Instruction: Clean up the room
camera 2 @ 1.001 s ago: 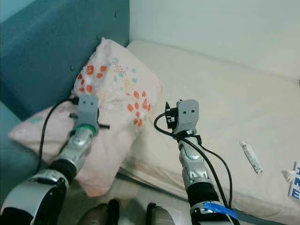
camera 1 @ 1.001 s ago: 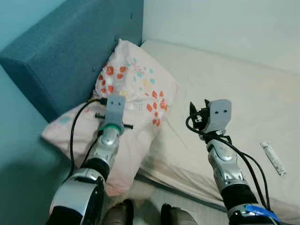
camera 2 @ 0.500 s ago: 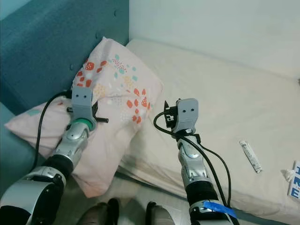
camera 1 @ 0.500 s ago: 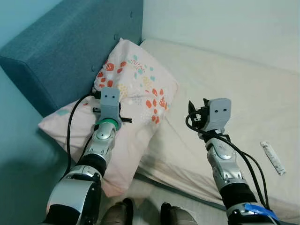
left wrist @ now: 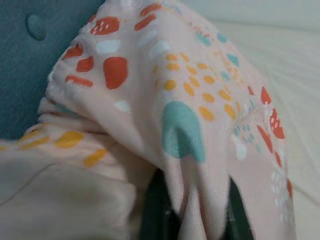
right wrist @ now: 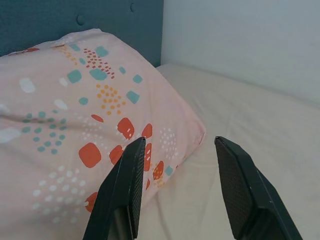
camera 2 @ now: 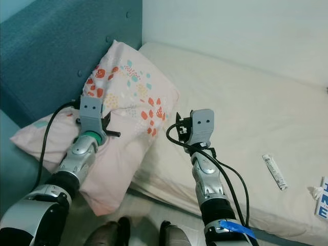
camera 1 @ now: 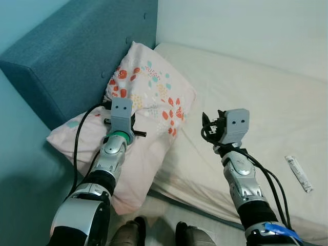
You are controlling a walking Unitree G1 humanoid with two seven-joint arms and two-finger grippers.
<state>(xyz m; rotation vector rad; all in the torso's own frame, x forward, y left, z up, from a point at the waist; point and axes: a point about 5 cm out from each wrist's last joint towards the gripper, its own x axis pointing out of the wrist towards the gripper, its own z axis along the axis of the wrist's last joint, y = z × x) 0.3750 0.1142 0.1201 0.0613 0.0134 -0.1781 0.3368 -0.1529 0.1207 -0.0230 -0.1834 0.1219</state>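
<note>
Its fabric pinched between the black fingers of the left end effector [camera 1: 120,104], the pink patterned pillow [camera 1: 148,97] sits bunched at the head of the bed [camera 1: 246,102], leaning on the blue headboard [camera 1: 72,56], likely for straightening. Beside it, the right end effector [right wrist: 177,192] hovers spread, probably ready to help. A small tube [camera 1: 298,173] lies well apart on the mattress.

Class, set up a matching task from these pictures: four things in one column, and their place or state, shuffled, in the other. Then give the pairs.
Things:
1. pillow
2. left gripper
3. right gripper
4. tube

Place or state:
A. open, above the mattress
B. lying alone on the mattress
C. leaning on the blue headboard
D. shut on patterned cloth

Pairs: 1-C, 2-D, 3-A, 4-B
</note>
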